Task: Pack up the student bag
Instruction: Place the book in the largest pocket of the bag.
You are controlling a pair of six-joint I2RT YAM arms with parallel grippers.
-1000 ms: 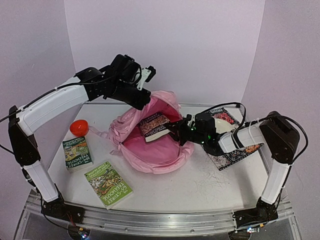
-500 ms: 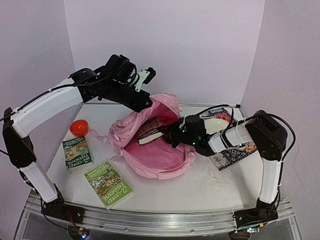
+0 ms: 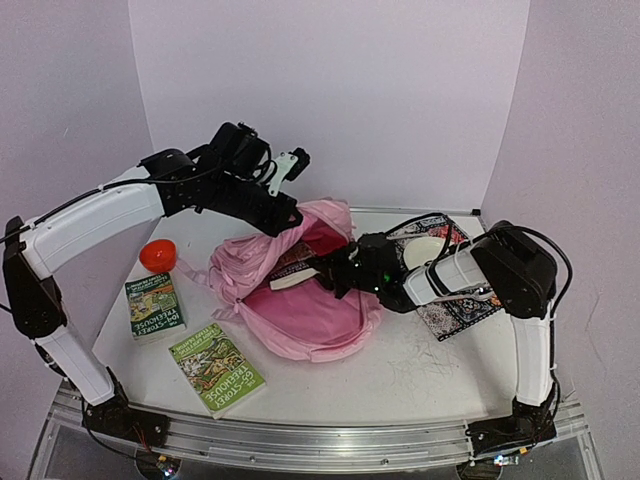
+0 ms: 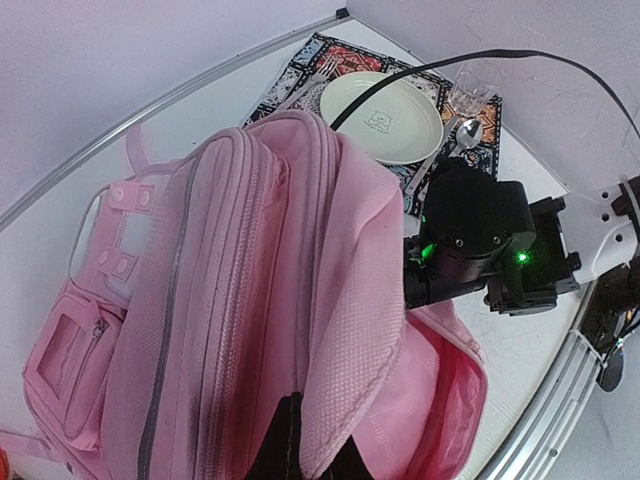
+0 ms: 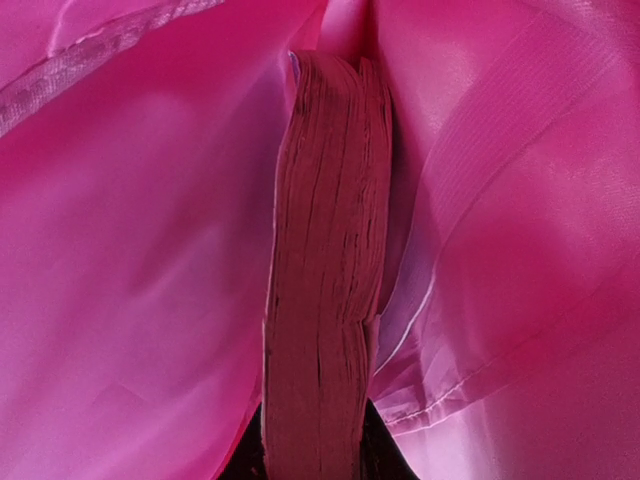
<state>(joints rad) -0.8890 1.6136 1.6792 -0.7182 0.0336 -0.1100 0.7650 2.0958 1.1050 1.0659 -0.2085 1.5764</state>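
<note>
This is a robotics lab test cell. Bare lilac walls (image 3: pixel 330 90) box in a white table (image 3: pixel 400 370) on three sides. An aluminium rail (image 3: pixel 320 440) runs along its near edge, where the left arm (image 3: pixel 95 215) and right arm (image 3: pixel 535 350) are bolted. A student bag (image 3: pixel 300 330), green paperback (image 3: pixel 217 367) and dinner plate (image 4: pixel 382 117) share the tabletop.

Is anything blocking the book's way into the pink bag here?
Nothing visible. The left gripper pinches the student bag by its upper flap, holding the mouth open. The book in the right gripper is partly inside, and the right wrist view shows only pink lining ahead of it.
</note>
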